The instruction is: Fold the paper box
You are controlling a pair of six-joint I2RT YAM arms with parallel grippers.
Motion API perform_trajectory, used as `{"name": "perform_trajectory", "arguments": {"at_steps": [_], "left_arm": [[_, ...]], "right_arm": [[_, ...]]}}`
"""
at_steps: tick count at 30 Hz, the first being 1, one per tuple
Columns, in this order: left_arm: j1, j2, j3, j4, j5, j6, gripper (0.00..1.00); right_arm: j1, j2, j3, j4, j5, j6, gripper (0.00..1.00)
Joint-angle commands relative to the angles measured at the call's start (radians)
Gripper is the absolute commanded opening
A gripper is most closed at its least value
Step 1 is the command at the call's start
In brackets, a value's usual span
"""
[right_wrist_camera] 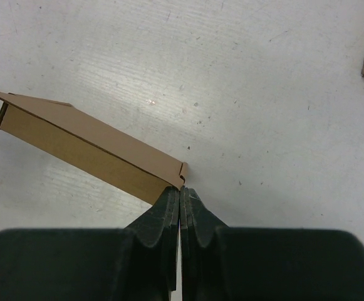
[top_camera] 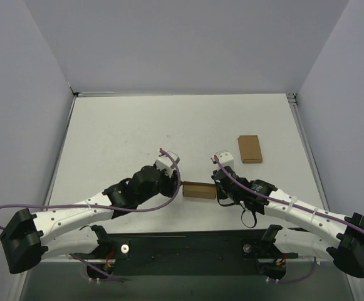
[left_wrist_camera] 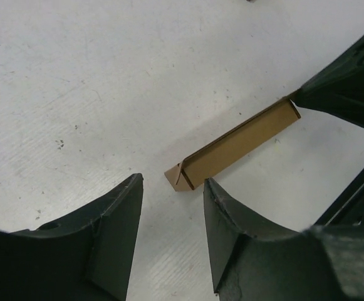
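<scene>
Brown paper box [top_camera: 199, 189] touches the pressed-together right gripper [right_wrist_camera: 180, 190], left gripper [left_wrist_camera: 173, 182] spread nearby.

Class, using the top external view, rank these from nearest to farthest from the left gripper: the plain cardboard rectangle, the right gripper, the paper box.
1. paper box, just right of the left gripper.
2. right gripper, at the box's far end.
3. plain cardboard rectangle, farther back on the right.
</scene>
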Motion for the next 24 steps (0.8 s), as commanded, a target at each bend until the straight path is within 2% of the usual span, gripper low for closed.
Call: {"name": "perform_trajectory", "arguments": {"at_steps": [1, 4, 8, 13, 24], "left_arm": [[0.005, 0.079, 0.118, -0.149, 0.16, 0.091, 0.49], [0.007, 0.125, 0.137, -0.143, 0.18, 0.108, 0.43], [0.011, 0.164, 0.156, -0.14, 0.162, 0.13, 0.41], [0.013, 0.181, 0.162, -0.124, 0.111, 0.15, 0.4], [0.031, 0.21, 0.164, -0.077, 0.134, 0.163, 0.4]], "right_arm": [[-0.002, 0.003, 0.028, -0.003, -0.012, -0.013, 0.0], [-0.002, 0.009, 0.028, 0.002, -0.015, -0.012, 0.0], [-0.002, 0.009, 0.027, 0.002, -0.015, -0.01, 0.0], [-0.002, 0.008, 0.025, 0.005, -0.018, -0.012, 0.0], [-0.002, 0.014, 0.022, 0.01, -0.024, -0.01, 0.0]]}}
